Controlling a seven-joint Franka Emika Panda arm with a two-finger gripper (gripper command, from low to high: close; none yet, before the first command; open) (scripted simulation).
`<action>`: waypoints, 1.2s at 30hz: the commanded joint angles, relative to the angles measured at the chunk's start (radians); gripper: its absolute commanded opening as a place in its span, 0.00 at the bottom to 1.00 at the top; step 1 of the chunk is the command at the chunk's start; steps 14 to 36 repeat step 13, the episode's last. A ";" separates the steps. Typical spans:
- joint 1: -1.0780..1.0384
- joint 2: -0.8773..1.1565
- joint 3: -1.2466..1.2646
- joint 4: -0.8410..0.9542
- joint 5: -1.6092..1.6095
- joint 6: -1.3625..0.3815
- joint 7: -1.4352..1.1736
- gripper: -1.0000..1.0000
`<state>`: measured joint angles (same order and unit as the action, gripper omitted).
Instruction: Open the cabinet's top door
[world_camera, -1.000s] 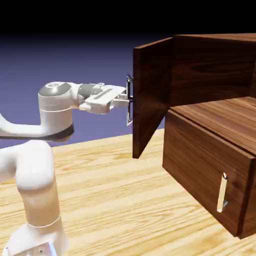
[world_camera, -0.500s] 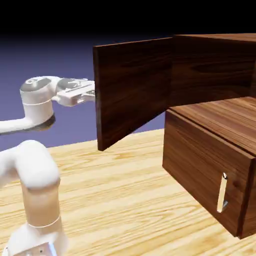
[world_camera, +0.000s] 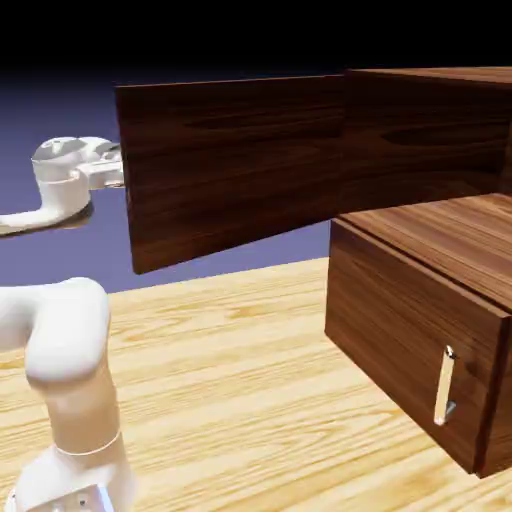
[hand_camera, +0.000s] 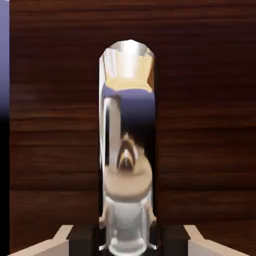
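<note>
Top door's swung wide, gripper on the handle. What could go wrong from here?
1. The gripper grips the middle of the silver bar handle; it could slip off.
2. The dark wood-grain top door hides the gripper in the exterior view, so a slip would show only in the hand view.

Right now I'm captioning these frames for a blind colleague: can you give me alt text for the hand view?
The gripper is shut on the top door's silver bar handle, which rises upright through the middle of the picture. Dark wood grain of the top door fills nearly everything behind it, with a thin strip of blue-violet backdrop at the left edge.
</note>
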<state>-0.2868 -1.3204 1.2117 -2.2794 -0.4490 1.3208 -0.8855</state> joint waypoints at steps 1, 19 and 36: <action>-0.029 0.001 0.015 0.036 0.009 -0.026 -0.004 0.00; -0.366 -0.013 0.143 0.471 0.068 -0.328 -0.076 0.00; -0.366 -0.013 0.143 0.471 0.068 -0.328 -0.076 0.00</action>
